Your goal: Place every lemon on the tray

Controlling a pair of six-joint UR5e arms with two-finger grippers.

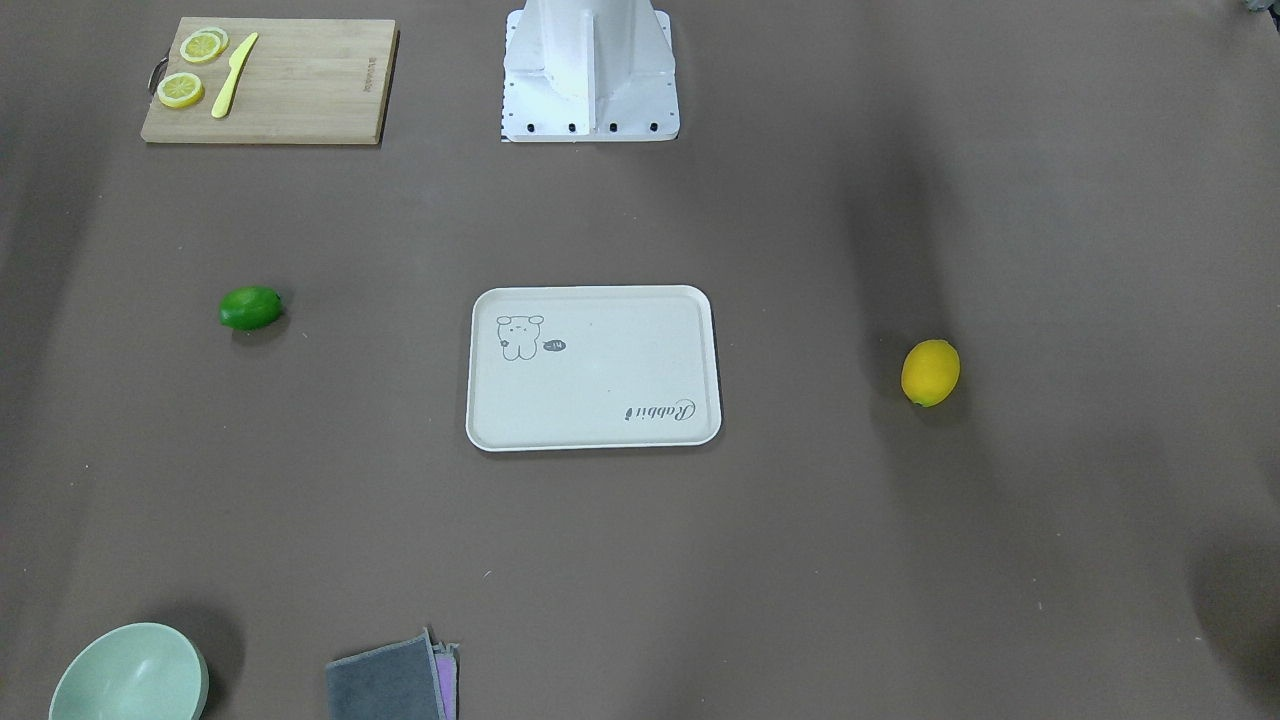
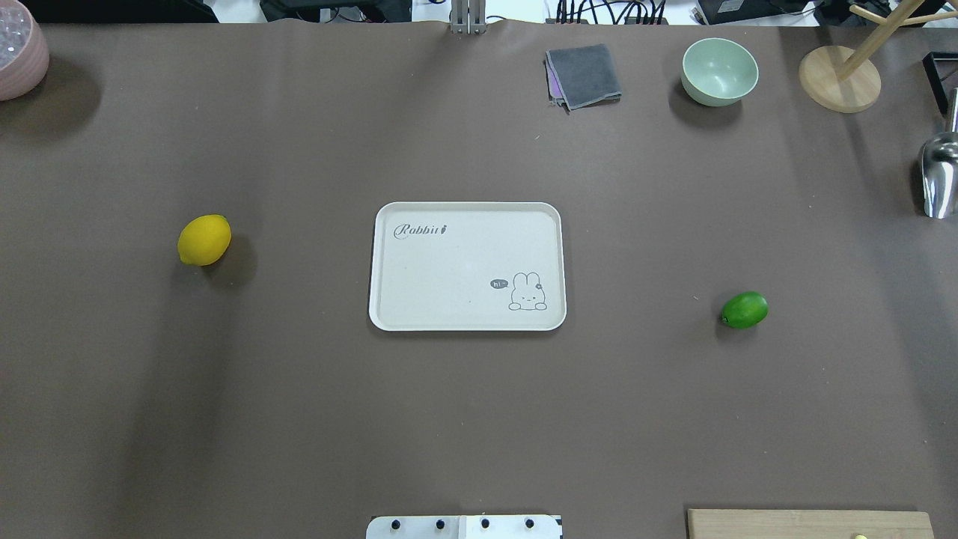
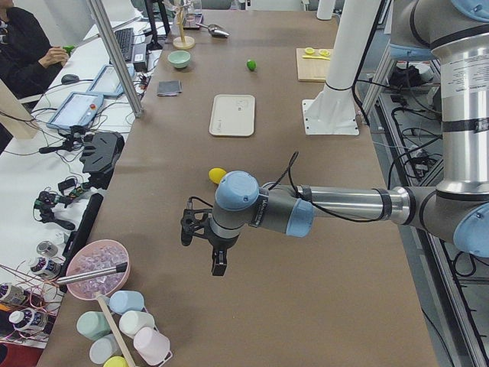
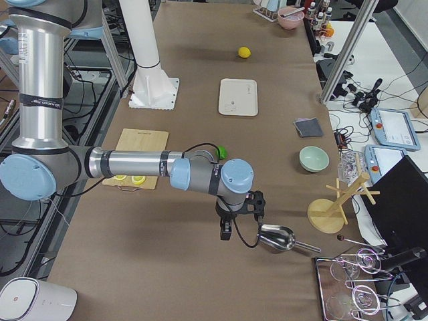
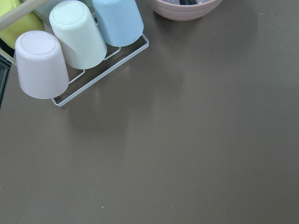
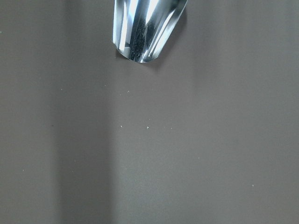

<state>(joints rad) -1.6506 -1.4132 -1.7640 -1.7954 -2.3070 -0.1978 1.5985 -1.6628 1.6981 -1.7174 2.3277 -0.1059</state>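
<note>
The yellow lemon [image 2: 203, 239] lies on the brown table left of the tray [image 2: 449, 262]. The green lemon [image 2: 744, 309] lies to the tray's right. The off-white tray with the rabbit drawing sits mid-table with nothing on it. In the front-facing view the yellow lemon [image 1: 930, 372] is on the right and the green lemon [image 1: 251, 307] on the left. My left gripper [image 3: 216, 264] shows only in the exterior left view, hanging above the table well short of the yellow lemon [image 3: 217, 175]. My right gripper [image 4: 225, 231] shows only in the exterior right view, near the metal scoop. I cannot tell whether either is open or shut.
A wooden cutting board [image 1: 270, 80] holds lemon slices and a yellow knife. A green bowl [image 2: 719, 71], grey cloth [image 2: 584, 75], wooden stand [image 2: 838, 78] and metal scoop [image 2: 939, 176] sit far right. A pink bowl [image 2: 19, 49] and a cup rack [image 5: 77, 42] sit far left.
</note>
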